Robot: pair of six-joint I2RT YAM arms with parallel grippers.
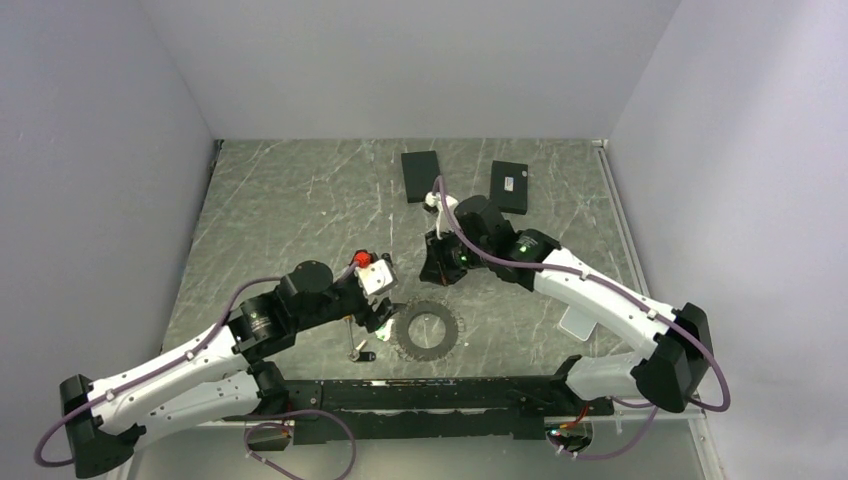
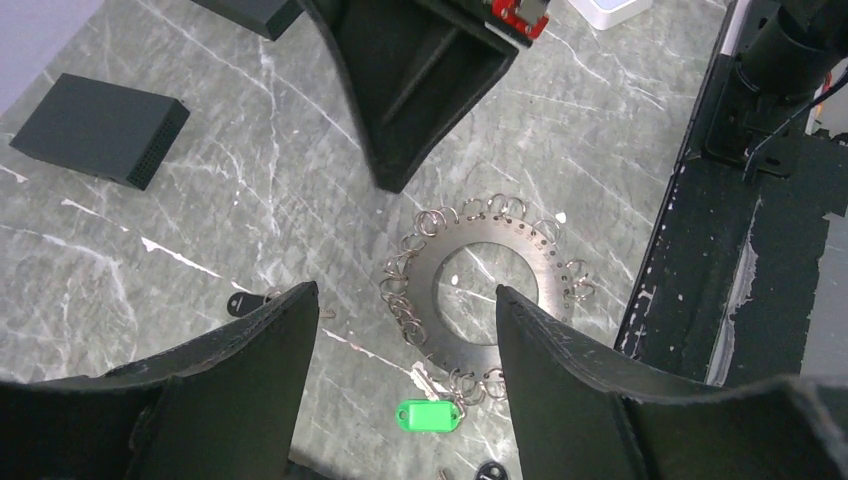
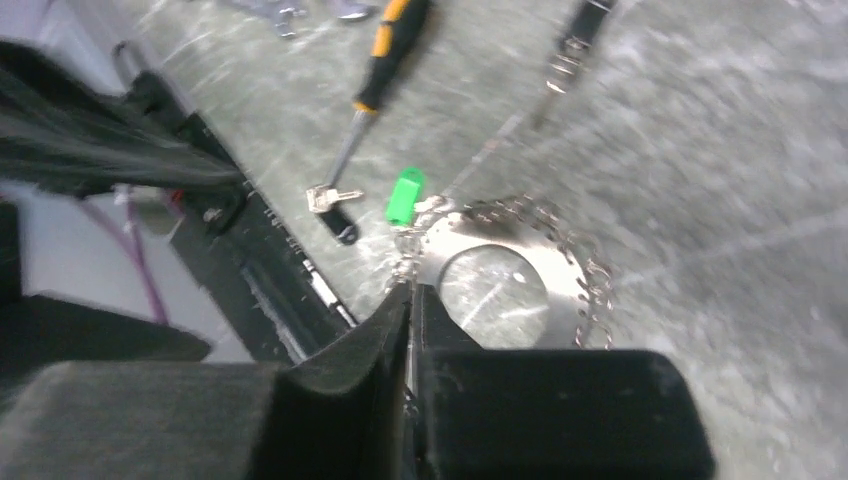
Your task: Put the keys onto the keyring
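The keyring [image 1: 428, 331] is a flat grey metal ring with small wire rings round its rim, lying near the table's front. In the left wrist view its green tag [image 2: 432, 415] and one hung key [image 2: 428, 381] show at its near edge [image 2: 530, 255]. A loose black-headed key [image 1: 362, 352] lies left of it and also shows in the right wrist view [image 3: 335, 210]. Another black key head [image 2: 243, 303] lies by my left finger. My left gripper [image 2: 405, 292] is open and empty high above the keyring's left side. My right gripper [image 3: 410, 292] is shut, above the keyring's far edge [image 3: 565, 275].
Two black boxes [image 1: 421, 175] [image 1: 509, 186] lie at the back. A black-and-yellow screwdriver [image 3: 385, 60] and silver wrenches [image 3: 290, 10] lie left of the keyring. A white piece [image 1: 578, 322] lies to the right. The black rail [image 1: 440, 395] runs along the front edge.
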